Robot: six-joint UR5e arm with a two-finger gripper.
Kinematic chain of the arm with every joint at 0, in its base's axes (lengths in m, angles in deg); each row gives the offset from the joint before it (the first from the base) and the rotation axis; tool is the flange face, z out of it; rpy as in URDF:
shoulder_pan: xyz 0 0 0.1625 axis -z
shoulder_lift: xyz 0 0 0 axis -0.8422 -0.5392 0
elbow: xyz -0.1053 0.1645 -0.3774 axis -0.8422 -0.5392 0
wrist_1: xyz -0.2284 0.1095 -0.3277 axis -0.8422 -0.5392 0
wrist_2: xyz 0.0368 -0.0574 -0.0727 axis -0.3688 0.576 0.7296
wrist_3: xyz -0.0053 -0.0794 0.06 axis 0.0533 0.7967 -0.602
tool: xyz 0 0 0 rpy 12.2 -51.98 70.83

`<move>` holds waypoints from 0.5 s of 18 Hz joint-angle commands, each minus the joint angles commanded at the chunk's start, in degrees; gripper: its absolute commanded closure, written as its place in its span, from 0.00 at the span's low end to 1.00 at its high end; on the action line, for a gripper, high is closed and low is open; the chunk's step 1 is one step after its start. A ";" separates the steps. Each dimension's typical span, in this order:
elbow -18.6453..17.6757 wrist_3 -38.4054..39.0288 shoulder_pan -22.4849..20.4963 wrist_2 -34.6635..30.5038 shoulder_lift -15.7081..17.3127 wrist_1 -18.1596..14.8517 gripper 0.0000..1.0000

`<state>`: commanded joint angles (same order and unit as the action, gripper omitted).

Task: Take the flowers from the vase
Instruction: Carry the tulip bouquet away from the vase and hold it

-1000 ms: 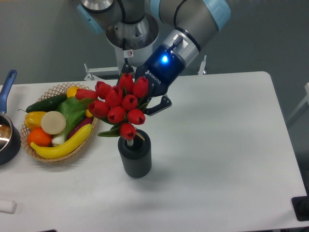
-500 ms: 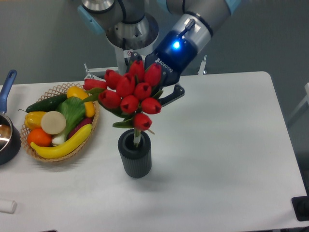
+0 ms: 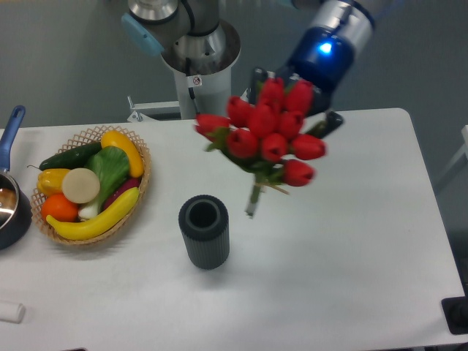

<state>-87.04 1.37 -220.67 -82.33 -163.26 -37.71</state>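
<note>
My gripper (image 3: 296,110) pinches 1 bunch of flowers (image 3: 267,134), about 9 smooth red buds with green leaves and pale tied stems, held clear in the air up and right of the 1 dark, ribbed, cylindrical vase (image 3: 204,231), well apart from 1 woven basket (image 3: 139,186).

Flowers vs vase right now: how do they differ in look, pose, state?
The flowers are red buds on pale green stems; the vase is a dark grey ribbed cylinder. The flowers hang tilted in the air, held by the gripper; the vase stands upright on the table. The stems are clear of the vase, whose mouth shows empty.
</note>
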 joint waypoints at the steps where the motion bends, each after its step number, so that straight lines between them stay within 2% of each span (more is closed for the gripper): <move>1: 0.00 -1.14 -0.87 0.00 -1.14 0.97 0.55; 3: 0.00 -2.72 -1.41 -0.09 -2.73 1.24 0.55; 9: 0.53 -3.17 -1.32 -0.35 -3.44 1.24 0.55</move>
<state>-86.51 -1.80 -221.99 -82.68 -166.70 -36.47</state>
